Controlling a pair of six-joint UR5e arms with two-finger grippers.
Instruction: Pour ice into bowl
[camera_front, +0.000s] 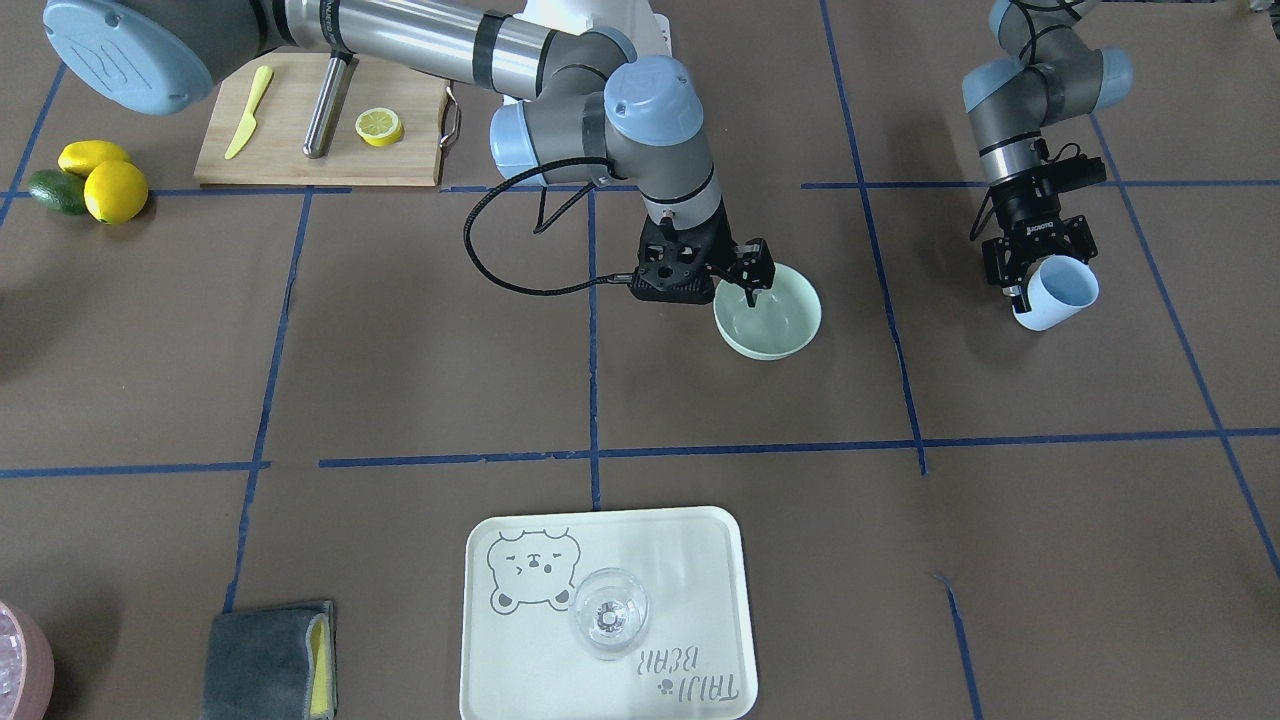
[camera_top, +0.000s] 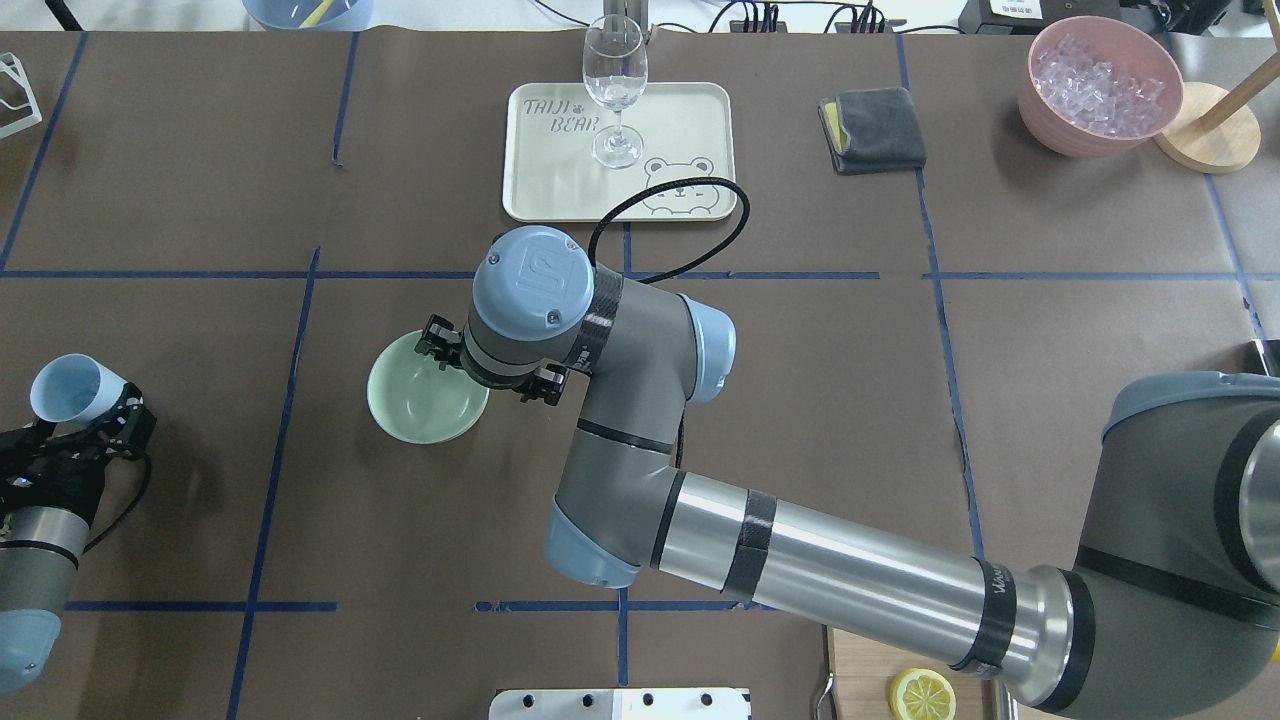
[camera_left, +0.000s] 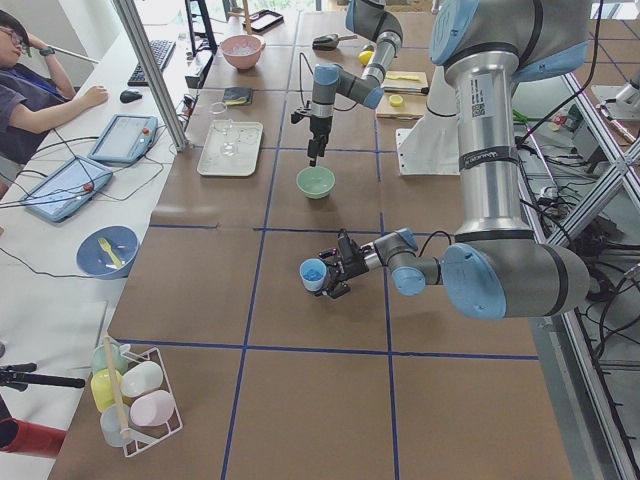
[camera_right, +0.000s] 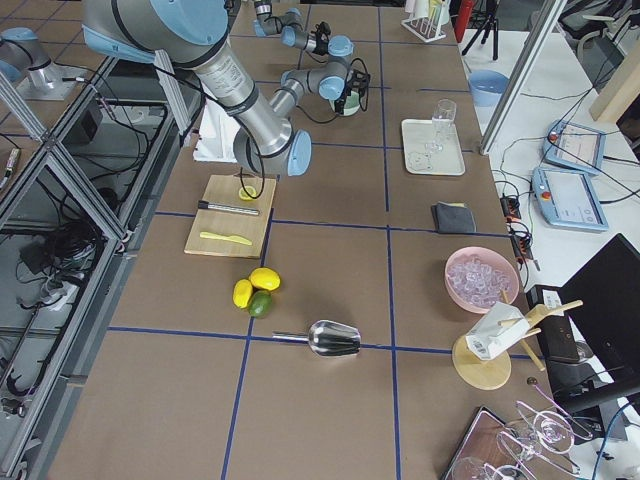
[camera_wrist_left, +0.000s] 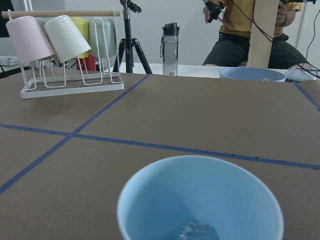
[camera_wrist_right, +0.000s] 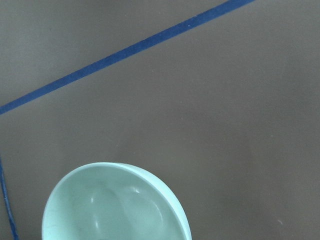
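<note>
The mint-green bowl (camera_front: 775, 325) stands on the table's middle and looks empty; it also shows in the right wrist view (camera_wrist_right: 112, 205). My right gripper (camera_front: 752, 285) hangs at the bowl's rim with one fingertip inside. It is open and does not grip. My left gripper (camera_front: 1028, 278) is open around a light blue cup (camera_front: 1058, 292), standing on the table, well apart from the bowl. The left wrist view shows a little clear ice (camera_wrist_left: 198, 231) at the cup's bottom. More ice (camera_top: 1098, 75) fills a pink container (camera_top: 1040, 110).
A tray (camera_front: 700, 540) with a wine glass (camera_front: 608, 612) lies ahead of the bowl. A folded cloth (camera_front: 265, 665), a cutting board (camera_front: 290, 150) with knife and lemon half, whole lemons (camera_front: 112, 190) and a metal scoop (camera_right: 335, 338) are on my right. A cup rack (camera_wrist_left: 65, 45) stands far left.
</note>
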